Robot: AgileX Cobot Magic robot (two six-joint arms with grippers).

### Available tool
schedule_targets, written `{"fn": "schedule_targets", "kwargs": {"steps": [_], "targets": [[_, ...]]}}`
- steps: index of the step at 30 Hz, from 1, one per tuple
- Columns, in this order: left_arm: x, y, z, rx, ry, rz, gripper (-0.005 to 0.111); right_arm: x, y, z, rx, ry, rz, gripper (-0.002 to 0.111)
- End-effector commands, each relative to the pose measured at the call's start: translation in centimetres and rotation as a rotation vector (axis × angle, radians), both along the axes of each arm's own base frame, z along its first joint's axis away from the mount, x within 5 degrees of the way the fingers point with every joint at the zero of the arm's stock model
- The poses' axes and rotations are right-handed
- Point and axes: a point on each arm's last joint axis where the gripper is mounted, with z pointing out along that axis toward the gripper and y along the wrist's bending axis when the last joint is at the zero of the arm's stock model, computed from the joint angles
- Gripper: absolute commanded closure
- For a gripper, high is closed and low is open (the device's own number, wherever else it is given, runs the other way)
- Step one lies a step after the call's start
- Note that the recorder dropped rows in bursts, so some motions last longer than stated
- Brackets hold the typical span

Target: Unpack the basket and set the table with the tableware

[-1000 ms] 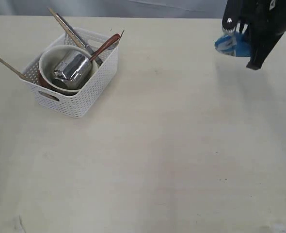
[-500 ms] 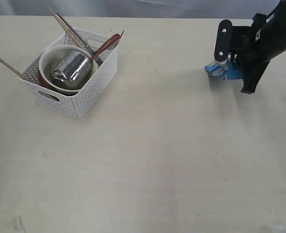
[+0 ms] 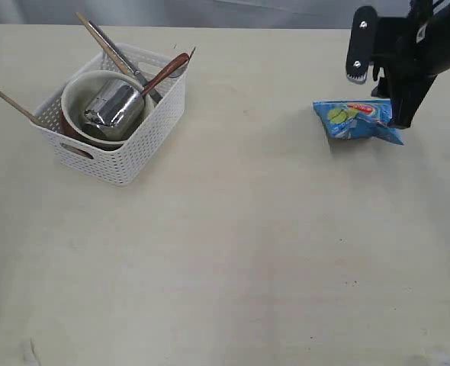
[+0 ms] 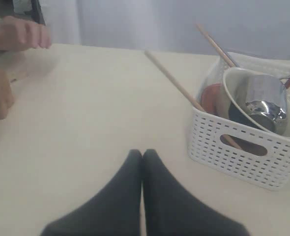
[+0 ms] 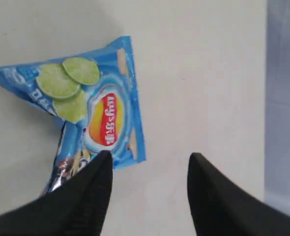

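Note:
The white basket (image 3: 126,156) stands on the table (image 3: 240,244) at the far left. In it sit the cream bowl (image 3: 74,95) with the steel cup (image 3: 115,107) lying inside, the red-brown spoon (image 3: 166,72), chopsticks (image 3: 4,97) and a steel handle (image 3: 137,76). A red-brown plate (image 4: 211,96) leans behind the bowl (image 4: 227,93). My left gripper (image 4: 143,155) is shut and empty, near the basket (image 4: 243,147). My right gripper (image 3: 381,76) hangs open just above the blue snack packet (image 3: 355,120), holding nothing. The wrist view shows the open gripper (image 5: 150,156) beside the packet (image 5: 101,108).
A person's hands (image 4: 17,34) rest at the table's edge in the left wrist view. Bare table stretches between the basket and the packet and across the whole front half.
The right gripper came down with the blue packet, let it go and lifted a little. The packet now lies flat on the table. The basket has not moved.

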Motion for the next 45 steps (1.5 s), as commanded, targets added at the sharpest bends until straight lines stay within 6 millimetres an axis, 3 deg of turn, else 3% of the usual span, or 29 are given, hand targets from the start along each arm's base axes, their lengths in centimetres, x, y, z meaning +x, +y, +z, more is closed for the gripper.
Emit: {"fn": "schedule_targets", "kwargs": {"steps": [1,4,6,7,12,18,26,35,41,45], "targets": [[0.0,0.0,0.0,0.006,-0.004,0.002,0.107,-0.6,0.0,3.0,0.064,-0.109,-0.018,0.063],[0.0,0.0,0.0,0.006,-0.004,0.002,0.107,-0.5,0.2,3.7,0.135,-0.151,-0.052,0.083],[0.0,0.0,0.0,0.008,-0.004,0.001,0.107,-0.4,0.2,3.7,0.171,-0.154,-0.075,0.106],[0.0,0.0,0.0,0.008,-0.004,0.001,0.107,-0.3,0.3,3.6,0.205,-0.154,-0.098,0.108],[0.0,0.0,0.0,0.008,-0.004,0.001,0.107,0.4,0.7,2.7,0.384,-0.082,-0.287,0.109],[0.0,0.0,0.0,0.008,-0.004,0.001,0.107,1.9,1.0,1.6,0.430,0.153,-0.504,0.109],[0.0,0.0,0.0,0.008,-0.004,0.001,0.107,4.4,0.8,1.9,0.545,0.098,-0.755,0.109],[0.0,0.0,0.0,0.008,-0.004,0.001,0.107,4.7,0.8,-2.3,0.485,0.233,-0.857,0.109],[0.0,0.0,0.0,0.006,-0.004,0.002,0.107,4.9,1.1,-6.3,0.445,0.352,-0.912,0.109],[0.0,0.0,0.0,0.006,-0.004,0.002,0.107,4.9,1.2,-7.7,0.440,0.389,-0.929,0.109]]}}
